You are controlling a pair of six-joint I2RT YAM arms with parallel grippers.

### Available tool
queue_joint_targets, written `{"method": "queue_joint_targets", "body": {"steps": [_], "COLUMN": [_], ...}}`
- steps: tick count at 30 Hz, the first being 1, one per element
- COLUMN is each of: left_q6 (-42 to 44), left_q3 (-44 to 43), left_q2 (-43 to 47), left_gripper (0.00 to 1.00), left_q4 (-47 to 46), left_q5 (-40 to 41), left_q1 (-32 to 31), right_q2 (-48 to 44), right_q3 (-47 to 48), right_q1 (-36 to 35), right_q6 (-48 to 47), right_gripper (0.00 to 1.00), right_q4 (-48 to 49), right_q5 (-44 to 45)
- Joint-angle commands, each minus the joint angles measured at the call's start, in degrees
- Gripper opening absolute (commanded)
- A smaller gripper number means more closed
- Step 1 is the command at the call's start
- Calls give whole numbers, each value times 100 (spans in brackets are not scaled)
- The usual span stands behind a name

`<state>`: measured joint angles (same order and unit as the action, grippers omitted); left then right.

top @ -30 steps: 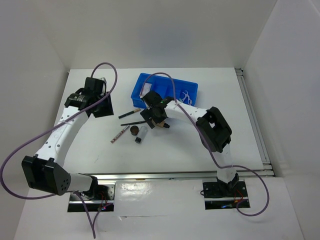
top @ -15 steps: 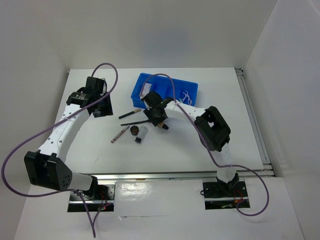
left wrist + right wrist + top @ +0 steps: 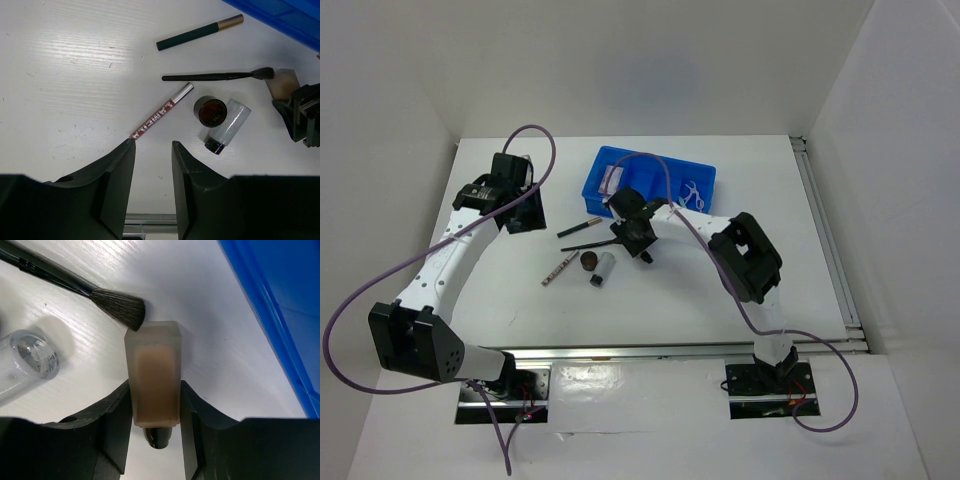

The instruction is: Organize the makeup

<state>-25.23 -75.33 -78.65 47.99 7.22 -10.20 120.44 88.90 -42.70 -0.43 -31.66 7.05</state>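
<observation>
Blue compartment tray (image 3: 592,196) at the far middle of the white tabletop (image 3: 650,300), with its long sides running left to right. Aluminium rails border the tabletop's right edge (image 3: 828,235) and near edge (image 3: 650,350). White walls (image 3: 650,70) enclose three sides.

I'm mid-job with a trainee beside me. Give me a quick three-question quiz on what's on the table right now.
1. True or false: the left gripper is open and holds nothing.
2. The right gripper is shut on: A) the brush, B) the beige bottle, C) the brown pot.
3. How many makeup items lie ungripped on the table, outside the blue tray?
Key: 1 true; 2 B; 3 five.
</observation>
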Motion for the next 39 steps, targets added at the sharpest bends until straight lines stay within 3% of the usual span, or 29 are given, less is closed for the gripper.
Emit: {"method": "queue_joint_targets", "body": {"steps": [1, 7, 12, 16, 22, 25, 30, 39], "left_q6": [133, 133, 133, 133, 133, 133, 133, 133], "left_q3": [-175, -228, -228, -228, -289, -289, -237, -237], "left_q2": [61, 61, 61, 8, 8, 8, -54, -106], "left_gripper": [48, 48, 48, 48, 48, 48, 48, 48], "left_q4": [-105, -210, -211, -211, -158, -158, -158, -105], "left_q5": [-124, -317, -406, -353, -300, -300, -300, -414], "left_q1": [35, 35, 35, 35, 88, 88, 88, 88], "right_q2": [-687, -1391, -1498, -954, 610, 770, 594, 1437], "right_q3": [110, 277, 1329, 2480, 4757, 4673, 3687, 4205], "right_q1": [33, -19, 270, 700, 1245, 1421, 1607, 1607], "right_q6": [95, 341, 868, 1307, 2202, 2573, 3215, 3759], "right_gripper": [23, 19, 19, 19, 19, 19, 19, 19], "right_q4": [-111, -780, -1465, -1589, -2054, -1468, -106, 143], "right_q5": [156, 411, 596, 385, 26, -353, -512, -627]}}
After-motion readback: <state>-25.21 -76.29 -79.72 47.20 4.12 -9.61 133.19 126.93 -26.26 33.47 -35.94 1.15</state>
